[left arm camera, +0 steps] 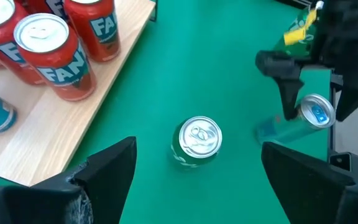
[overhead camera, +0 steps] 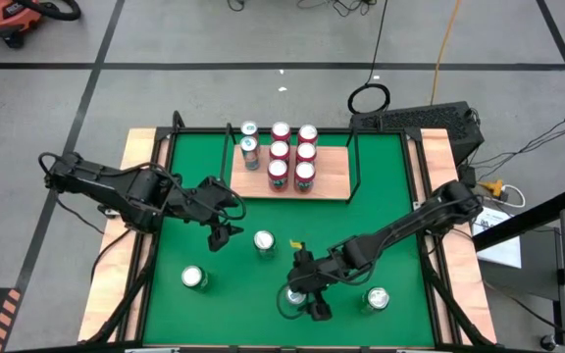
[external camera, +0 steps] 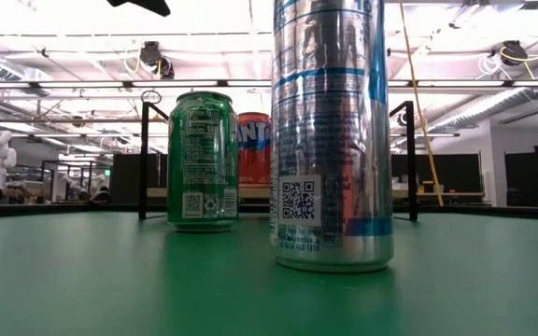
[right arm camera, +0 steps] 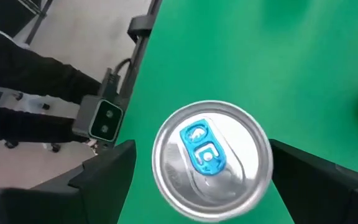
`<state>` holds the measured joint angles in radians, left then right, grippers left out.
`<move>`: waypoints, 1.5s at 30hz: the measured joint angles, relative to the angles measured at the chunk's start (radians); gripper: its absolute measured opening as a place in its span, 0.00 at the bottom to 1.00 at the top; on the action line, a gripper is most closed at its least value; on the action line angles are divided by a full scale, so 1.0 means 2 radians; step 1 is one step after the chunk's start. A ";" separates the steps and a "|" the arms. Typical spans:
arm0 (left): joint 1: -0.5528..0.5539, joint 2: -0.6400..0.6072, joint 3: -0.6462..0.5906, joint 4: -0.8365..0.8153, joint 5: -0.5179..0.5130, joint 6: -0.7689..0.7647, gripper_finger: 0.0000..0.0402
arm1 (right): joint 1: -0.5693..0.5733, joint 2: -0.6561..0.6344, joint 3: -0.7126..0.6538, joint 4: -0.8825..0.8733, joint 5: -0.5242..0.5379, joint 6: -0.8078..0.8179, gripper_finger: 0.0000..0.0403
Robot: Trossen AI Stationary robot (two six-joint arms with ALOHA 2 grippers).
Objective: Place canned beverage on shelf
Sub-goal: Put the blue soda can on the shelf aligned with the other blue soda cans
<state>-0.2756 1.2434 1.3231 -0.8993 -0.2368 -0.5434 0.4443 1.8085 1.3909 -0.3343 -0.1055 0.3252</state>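
Seen from above, we find the shelf, a light-wood board with thin black rails, at the far edge of the green mat that covers the bench; it carries a cluster of red Fanta cans and, at its left end, two teal-and-silver cans. The right end effector hangs over a tall silver can with a blue pull tab near the mat's front edge; its fingers stand spread wide on either side of the can top without touching it, holding nothing. The left end effector is likewise spread wide and empty, poised left of centre, with a green can standing upright on the mat between and beyond its fingers. We count two further green cans on the mat, one at front left and one at front right. In the low view the silver can stands nearest, the green can behind it, and what appears to be a Fanta can farther back on the shelf.
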 joint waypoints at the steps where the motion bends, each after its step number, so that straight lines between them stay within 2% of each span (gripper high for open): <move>1: 0.000 0.000 0.000 0.000 -0.002 0.000 0.86 | -0.001 0.004 0.000 0.002 0.000 -0.002 0.86; 5: 0.000 0.000 0.000 0.000 -0.004 0.000 0.86 | -0.007 0.012 0.000 0.000 0.000 -0.007 0.82; 12: 0.000 0.000 0.000 0.000 -0.016 -0.001 0.86 | -0.016 0.012 0.000 0.001 -0.001 -0.012 0.66; 16: 0.000 0.000 0.000 0.000 -0.017 -0.026 0.86 | -0.025 0.007 0.000 -0.003 -0.002 -0.012 0.60; 21: 0.000 0.000 0.000 0.000 -0.017 -0.030 0.86 | -0.040 -0.020 0.000 -0.020 0.000 0.002 0.60; 26: 0.000 0.000 0.000 0.002 0.010 -0.079 0.86 | -0.060 -0.060 0.000 -0.028 0.000 0.026 0.61; 32: -0.011 0.000 0.000 0.053 0.012 -0.078 0.86 | -0.088 -0.118 0.000 -0.026 0.001 0.065 0.60; 39: -0.028 0.000 0.000 0.140 0.009 -0.045 0.86 | -0.123 -0.158 0.000 -0.026 0.038 0.148 0.60; 45: -0.029 0.005 0.000 0.147 -0.015 -0.013 0.86 | -0.138 -0.166 0.000 -0.002 0.053 0.212 0.60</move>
<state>-0.3339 1.2543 1.3239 -0.6057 -0.2669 -0.5694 0.1679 1.4765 1.3907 -0.3390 0.0007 0.7500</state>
